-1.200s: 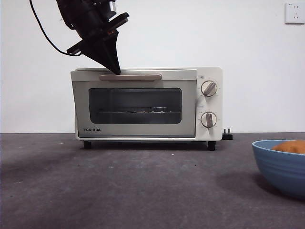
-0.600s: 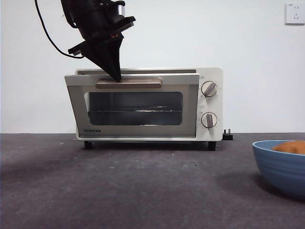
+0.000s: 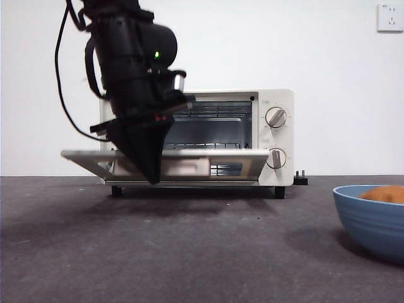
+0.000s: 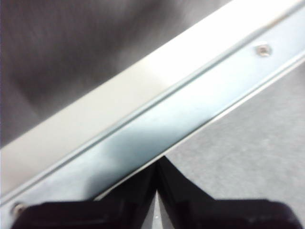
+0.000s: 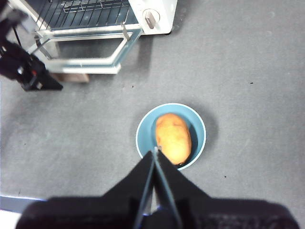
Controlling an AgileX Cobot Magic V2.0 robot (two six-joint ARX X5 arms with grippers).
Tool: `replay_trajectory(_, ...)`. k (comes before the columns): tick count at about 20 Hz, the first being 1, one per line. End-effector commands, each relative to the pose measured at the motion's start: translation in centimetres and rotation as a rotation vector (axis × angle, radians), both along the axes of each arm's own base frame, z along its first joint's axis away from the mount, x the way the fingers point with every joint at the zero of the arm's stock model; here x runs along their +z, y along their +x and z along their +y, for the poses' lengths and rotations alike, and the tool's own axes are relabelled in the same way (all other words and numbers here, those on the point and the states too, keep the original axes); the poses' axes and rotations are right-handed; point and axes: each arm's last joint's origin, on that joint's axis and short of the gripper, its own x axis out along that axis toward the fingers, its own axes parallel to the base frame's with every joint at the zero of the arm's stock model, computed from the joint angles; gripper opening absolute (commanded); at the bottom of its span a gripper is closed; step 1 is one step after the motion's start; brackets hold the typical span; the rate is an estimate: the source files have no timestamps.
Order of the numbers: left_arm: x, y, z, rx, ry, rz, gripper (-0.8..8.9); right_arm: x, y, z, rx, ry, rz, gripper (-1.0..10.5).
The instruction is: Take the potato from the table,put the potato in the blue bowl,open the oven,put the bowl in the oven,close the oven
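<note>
The cream-white oven [image 3: 278,136] stands at the back of the table [image 3: 189,252], its glass door [image 3: 233,161] swung down almost level and the wire rack inside showing. My left gripper [image 3: 151,177] is shut, its pointed tip at the beige handle [image 3: 186,168] on the door's front edge [image 4: 143,119]. From the left wrist the jaws [image 4: 158,160] meet in a point against that edge. At the near right, the potato [image 5: 173,137] lies in the blue bowl [image 5: 198,129]. My right gripper [image 5: 156,151] hovers shut above the bowl, holding nothing.
A black plug [image 3: 302,178] lies beside the oven's right foot, and a wall socket [image 3: 390,17] sits at the top right. The left arm's cable hangs left of the oven. Bare table lies between the open door and the bowl [image 3: 369,221].
The oven door has swung from shut to nearly level. My left gripper has come down and forward with the door's handle. Bowl and potato have not moved.
</note>
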Motion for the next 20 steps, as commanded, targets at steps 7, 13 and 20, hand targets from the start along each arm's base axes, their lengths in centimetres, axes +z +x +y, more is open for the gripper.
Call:
replay_trajectory(7, 0.8, 1.2, 0.3, 0.048, 0.013, -0.143, -0.06, 0.2, 0.1, 0.0, -0.008, 0.012, -0.023, -0.1)
replay_trajectory(13, 0.6, 0.4, 0.2, 0.030, 0.050, -0.078, -0.06, 0.1, 0.0, 0.0, -0.008, 0.005, -0.009, -0.1)
replay_trajectory(20, 0.4, -1.1, -0.2, -0.040, 0.059, 0.038, -0.06, 0.0, -0.1, -0.1, -0.009, -0.002, 0.004, -0.1)
